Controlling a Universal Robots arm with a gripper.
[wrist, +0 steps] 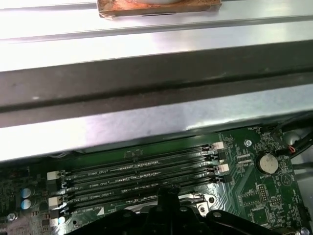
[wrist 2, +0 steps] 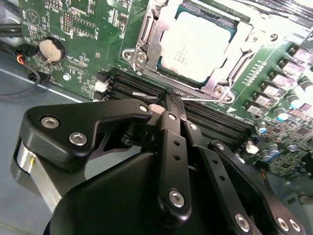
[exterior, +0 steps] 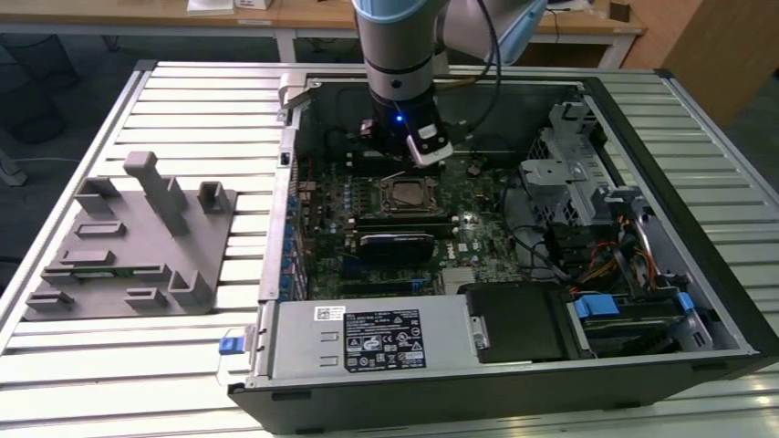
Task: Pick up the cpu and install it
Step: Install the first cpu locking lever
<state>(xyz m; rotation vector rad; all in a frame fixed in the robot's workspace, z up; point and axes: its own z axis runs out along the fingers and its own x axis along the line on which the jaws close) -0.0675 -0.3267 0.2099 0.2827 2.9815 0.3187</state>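
— One thing first: what is your end effector (wrist 2: 171, 105) doing right now?

— You are looking at its fingers pressed together at the tips in the second wrist view, closed on nothing. It is hanging just above the black memory slots (wrist 2: 215, 120), right beside the socket.

— And the cpu, where is it sitting?

— Your cpu (wrist 2: 198, 46) is lying flat inside the metal socket frame (wrist 2: 146, 44) on the motherboard (wrist 2: 73, 24), silvery top facing up. In the exterior view you are seeing the same chip (exterior: 400, 194) in the middle of the board, just below the arm's wrist (exterior: 408, 128).

— So how far along are you judging this?

— You are looking at a chip that seems already placed, so the pick and the seating are reading as done. Whether the frame is latched down over it, you cannot tell from here.

— Anything outside the case?

— You are seeing the grey holder block (exterior: 128, 242) resting on the bench (exterior: 182, 109) at the exterior view's left, well apart from the arm.
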